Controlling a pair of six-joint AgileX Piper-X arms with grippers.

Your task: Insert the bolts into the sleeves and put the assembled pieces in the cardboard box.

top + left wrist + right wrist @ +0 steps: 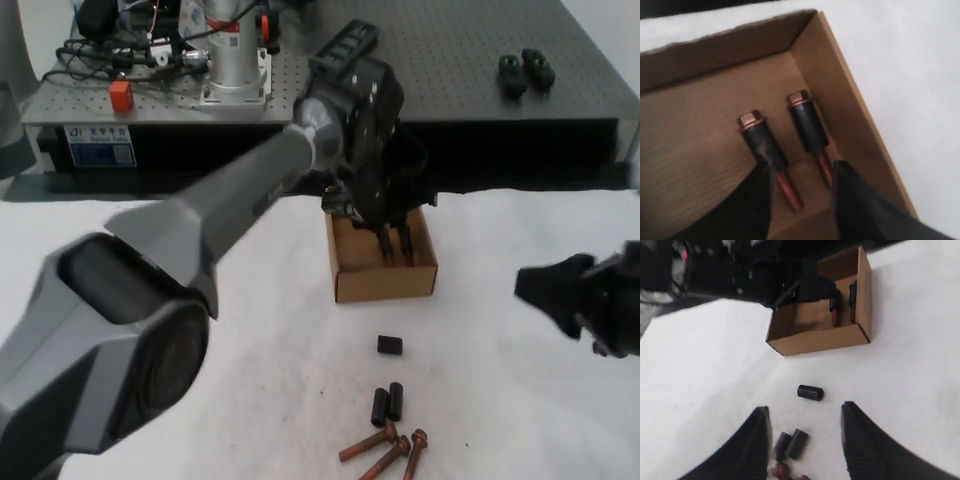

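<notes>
Two assembled pieces, a copper bolt in a black sleeve each [762, 142] [809, 125], lie side by side on the floor of the cardboard box [850, 115] [385, 282] [815, 342]. My left gripper [802, 202] [392, 235] hangs open just above them, and the threaded end of one bolt lies between its fingers [865, 210]. My right gripper [805, 450] [562, 295] stands open over the white cloth. Ahead of it lie one loose sleeve [810, 392] [390, 345], a pair of sleeves [791, 444] [387, 403] and three bare bolts [385, 450].
A white cloth [250, 330] covers the bench front. Behind the box runs a dark perforated bench [450, 60] with a metal post [232, 60], cables, an orange block [121, 95], a black tray [345, 45] and two black parts [525, 72].
</notes>
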